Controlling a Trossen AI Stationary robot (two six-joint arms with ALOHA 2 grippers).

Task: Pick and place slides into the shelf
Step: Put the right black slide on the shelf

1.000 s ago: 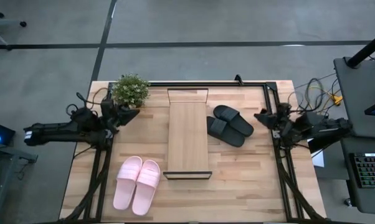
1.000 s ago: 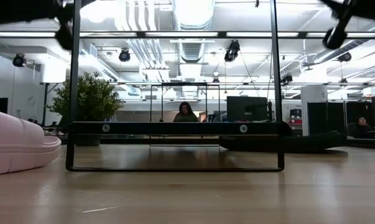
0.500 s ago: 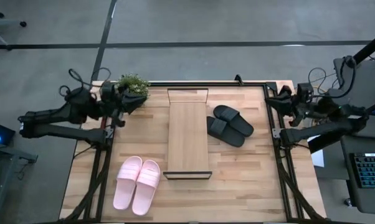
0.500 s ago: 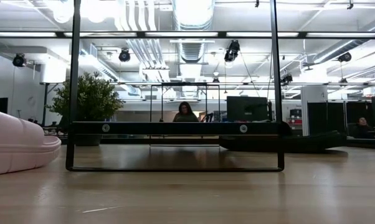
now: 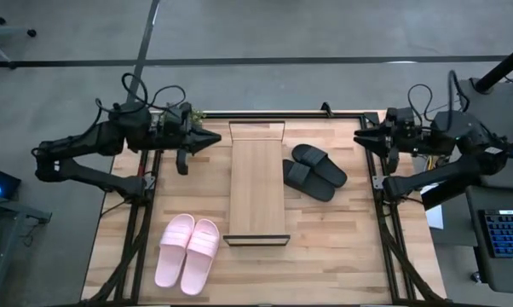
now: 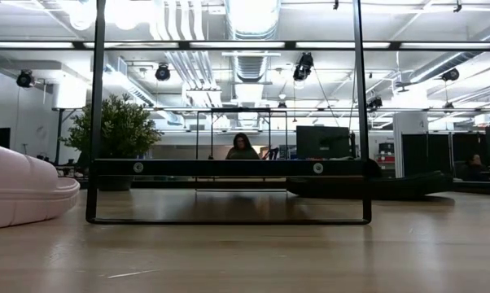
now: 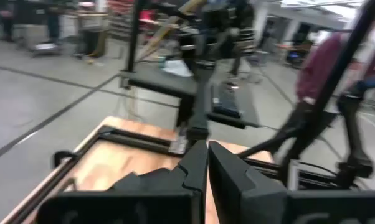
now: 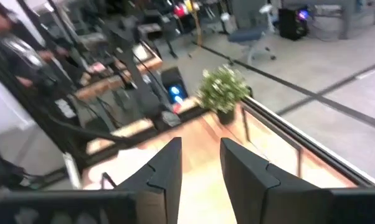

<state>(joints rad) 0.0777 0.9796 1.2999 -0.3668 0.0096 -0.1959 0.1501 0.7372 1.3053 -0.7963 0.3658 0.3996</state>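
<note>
The shelf, a long light-wood plank in a thin dark frame, stands along the table's middle; the low view shows its frame end on. The black slides lie side by side on the table just right of it. The pink slides lie near the front left, with one close to the low camera. My left gripper hangs shut and level, high over the far left, its fingers together and holding nothing. My right gripper hangs open over the far right edge, pointing toward the shelf.
A potted plant stands at the table's far left corner, below my left arm, and shows in the low view. Dark frame rails run along the table's sides. People are in the room beyond.
Both arms have risen from low at the table's sides, and their grippers have tipped up to about level. My left gripper has moved toward the shelf's far end and now covers the plant from above. The slides and the shelf have stayed put.
</note>
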